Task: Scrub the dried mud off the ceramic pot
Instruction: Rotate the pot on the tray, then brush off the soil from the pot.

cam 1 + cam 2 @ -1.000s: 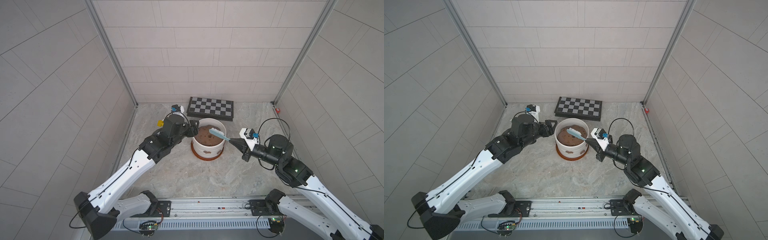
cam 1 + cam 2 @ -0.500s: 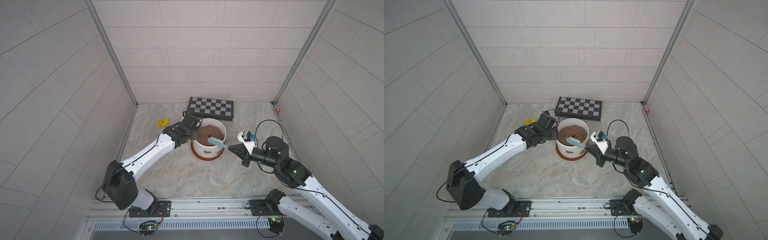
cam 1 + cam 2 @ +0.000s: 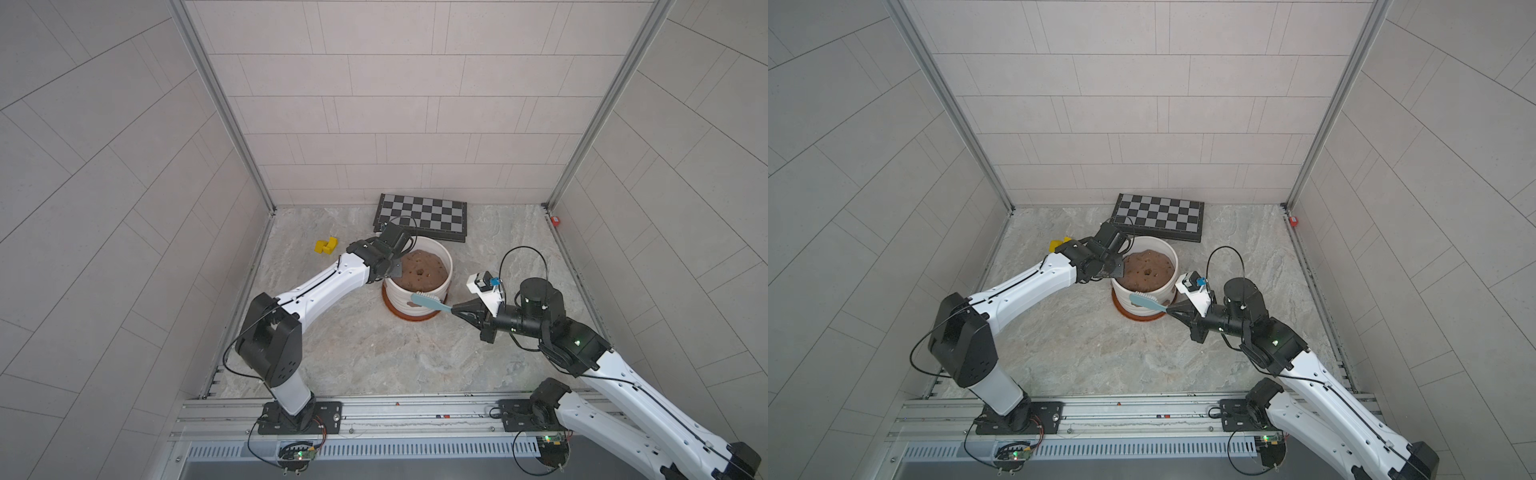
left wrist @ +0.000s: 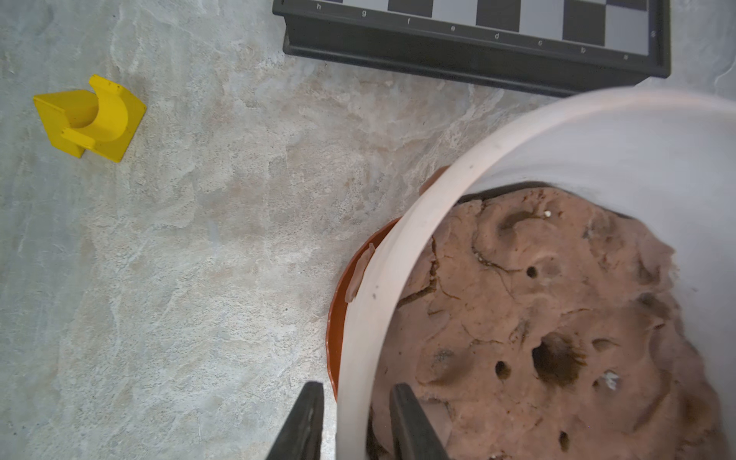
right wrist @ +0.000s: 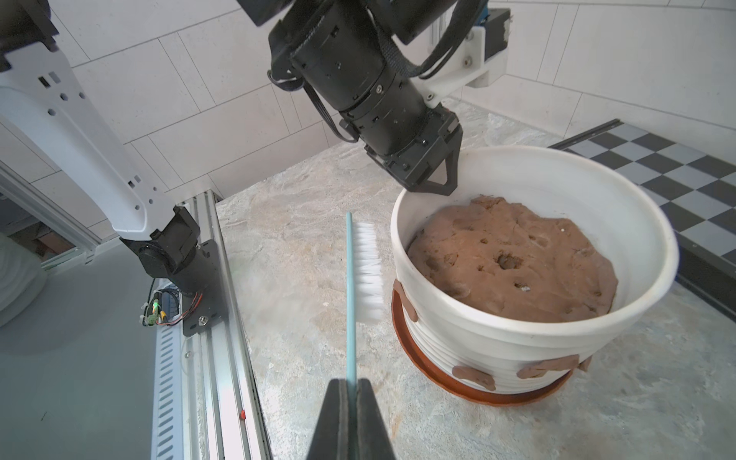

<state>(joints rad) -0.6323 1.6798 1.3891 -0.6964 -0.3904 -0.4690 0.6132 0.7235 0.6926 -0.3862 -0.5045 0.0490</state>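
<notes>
my left gripper (image 4: 355, 388) is cut off at the edge, so i cannot tell if it presses the ceramic pot (image 4: 402, 247). the brush (image 5: 366, 275) bristles are clearly visible.

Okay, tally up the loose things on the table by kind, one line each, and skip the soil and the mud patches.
ceramic pot: 1
terracotta saucer: 1
scrub brush: 1
chessboard: 1
yellow block: 1
Total: 5

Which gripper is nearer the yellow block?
Left. The left gripper straddles the ceramic pot's rim on the yellow block's side; the right gripper, holding a brush, is beyond the pot.
</notes>
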